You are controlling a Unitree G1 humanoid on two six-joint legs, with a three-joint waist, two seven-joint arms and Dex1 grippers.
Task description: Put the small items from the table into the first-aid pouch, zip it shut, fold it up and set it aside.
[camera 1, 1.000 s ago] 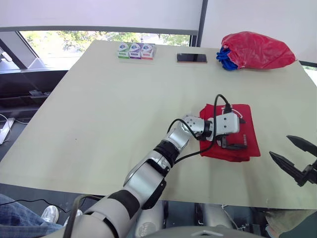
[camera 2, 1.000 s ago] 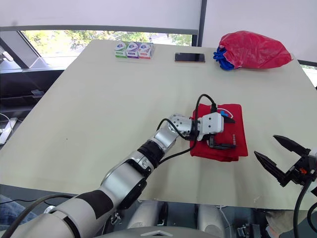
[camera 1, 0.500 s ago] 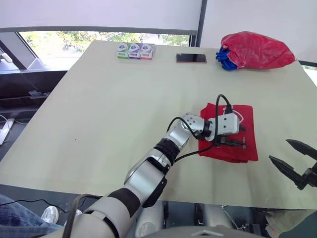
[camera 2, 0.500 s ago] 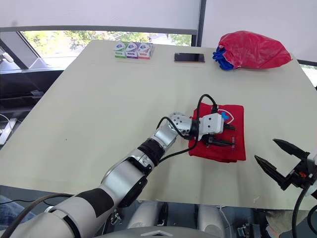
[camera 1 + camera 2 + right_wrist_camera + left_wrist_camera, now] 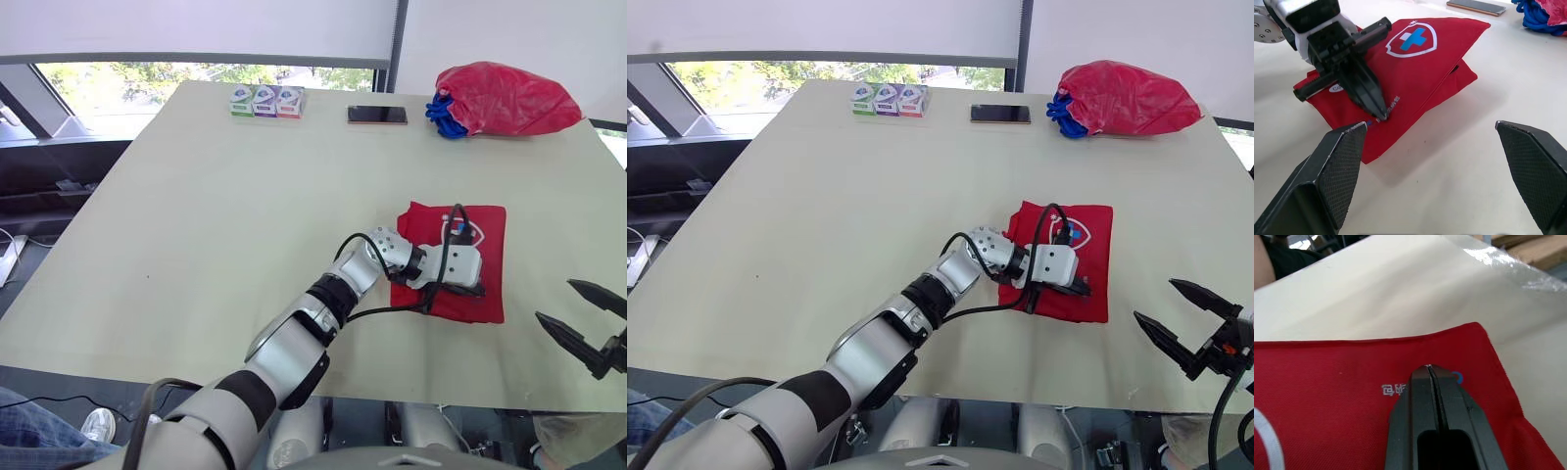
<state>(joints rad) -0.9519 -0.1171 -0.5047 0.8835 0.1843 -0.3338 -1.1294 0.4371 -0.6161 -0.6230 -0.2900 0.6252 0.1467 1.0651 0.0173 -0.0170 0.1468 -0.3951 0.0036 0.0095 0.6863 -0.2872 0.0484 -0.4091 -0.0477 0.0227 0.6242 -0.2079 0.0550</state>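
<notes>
**Q:** What has changed over the last second?

**A:** The left gripper (image 5: 1381, 115) has slid from the middle of the pouch (image 5: 487, 264) toward its near edge, uncovering the shield emblem. Its fingers are clenched together with nothing between them, and the tips press on the red fabric. The pouch lies in two layers at the near right of the worktop (image 5: 245, 215).

**Q:** What does that mean for the task?

**A:** We judge that the fold is made and is being pressed flat, so only setting the pouch aside is left. We cannot see the zip. The right gripper (image 5: 554, 300) hangs spread wide and empty, well apart from the pouch, much as before.

**Q:** What do we count?

**A:**
- One pouch.
- One phone (image 5: 378, 115).
- Three boxes (image 5: 265, 101) in a row at the far edge.
- One red bag (image 5: 505, 98).
- Two grippers.
</notes>
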